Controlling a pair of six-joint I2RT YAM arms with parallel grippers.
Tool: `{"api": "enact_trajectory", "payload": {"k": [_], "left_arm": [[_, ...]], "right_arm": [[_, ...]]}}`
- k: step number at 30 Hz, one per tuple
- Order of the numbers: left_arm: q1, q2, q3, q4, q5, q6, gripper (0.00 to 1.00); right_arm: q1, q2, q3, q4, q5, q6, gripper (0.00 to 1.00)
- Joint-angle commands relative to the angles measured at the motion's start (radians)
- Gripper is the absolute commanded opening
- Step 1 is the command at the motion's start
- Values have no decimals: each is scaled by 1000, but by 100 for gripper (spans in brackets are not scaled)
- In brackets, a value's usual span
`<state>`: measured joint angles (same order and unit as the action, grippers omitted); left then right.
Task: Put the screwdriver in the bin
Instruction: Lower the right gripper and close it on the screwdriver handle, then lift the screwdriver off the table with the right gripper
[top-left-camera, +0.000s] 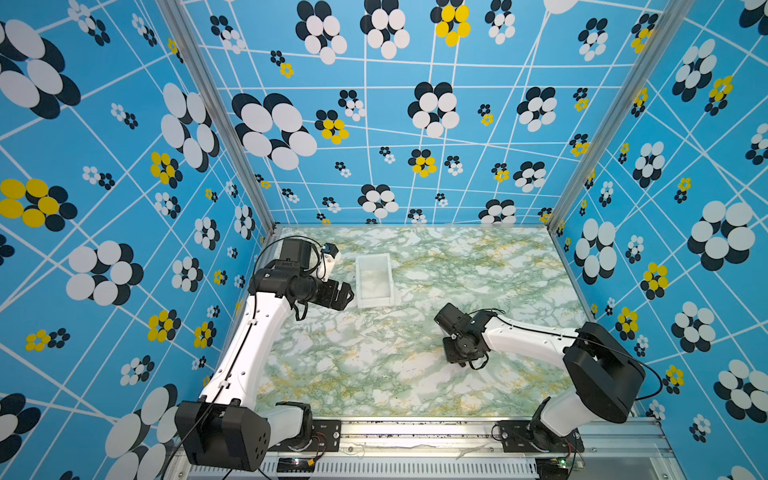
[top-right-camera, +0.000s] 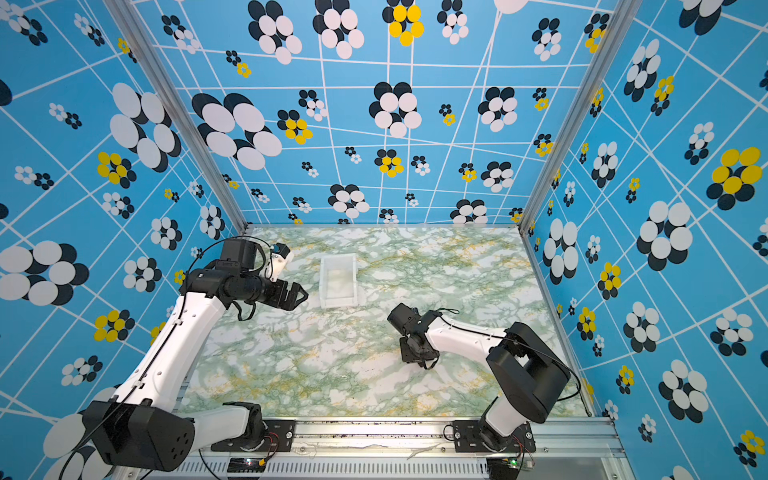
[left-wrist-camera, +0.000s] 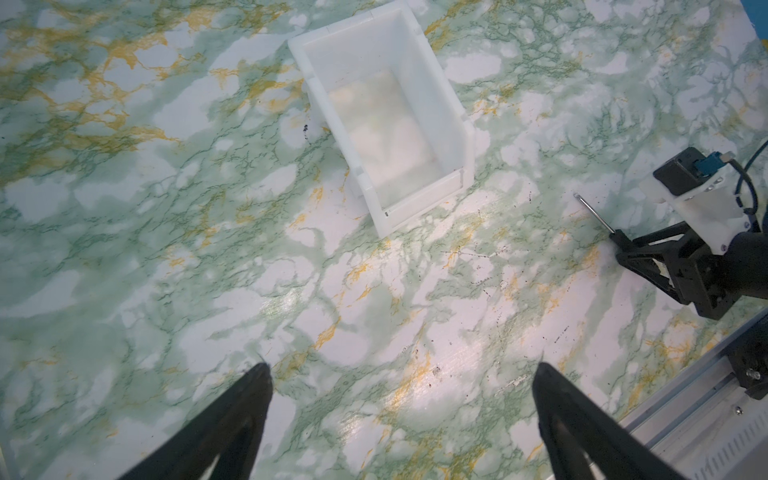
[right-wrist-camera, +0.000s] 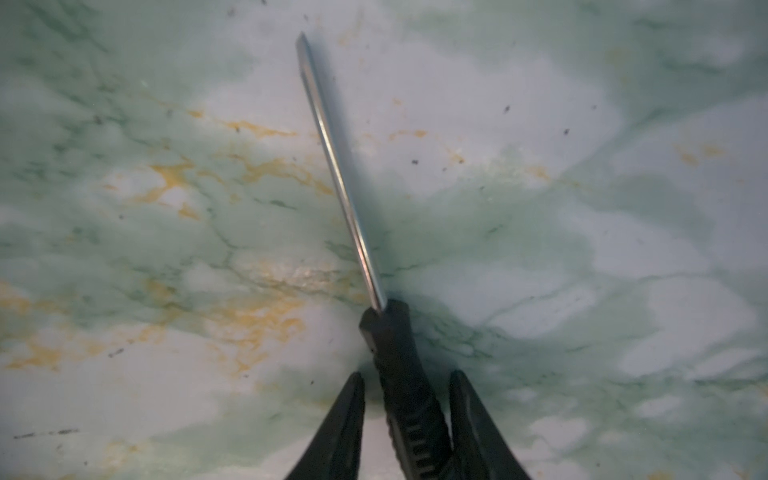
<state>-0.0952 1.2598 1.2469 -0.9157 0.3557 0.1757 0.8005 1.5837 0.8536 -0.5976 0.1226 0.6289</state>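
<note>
Here the right end effector (right-wrist-camera: 407, 374) straddles the handle of the screwdriver (right-wrist-camera: 392, 340), jaws narrow, a sliver of gap showing. The screwdriver lies on the worktop (top-left-camera: 374, 365), apart from the bin (left-wrist-camera: 436, 95). The left end effector (left-wrist-camera: 403, 370) gapes wide.

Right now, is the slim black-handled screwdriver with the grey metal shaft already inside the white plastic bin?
No: the bin is empty; the screwdriver lies on the marble tabletop, straddled by the right gripper.

Shiny metal, matt plastic
The screwdriver (right-wrist-camera: 390, 340) had a gleaming shaft and ribbed black handle; the bin (left-wrist-camera: 432, 108) was smooth whitish plastic.
</note>
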Motion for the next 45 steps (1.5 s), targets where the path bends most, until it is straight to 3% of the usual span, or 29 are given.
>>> {"api": "enact_trajectory", "payload": {"k": [1,8,15,30,45], "left_arm": [[-16,0,10,-45,82,35,99],[-97,-19,-6,-60,93,73,99],[-104,-20,-12,-66,108,84,99],[-109,-32,-42,-48,101,75,99],[-110,-28,-38,-43,81,79,99]], "right_arm": [[14,4,10,-19,12,23,36],[17,5,-6,-16,10,31,36],[17,8,-28,-13,8,47,35],[19,10,-52,-1,-2,57,16],[20,-61,35,-87,39,22,15]]}}
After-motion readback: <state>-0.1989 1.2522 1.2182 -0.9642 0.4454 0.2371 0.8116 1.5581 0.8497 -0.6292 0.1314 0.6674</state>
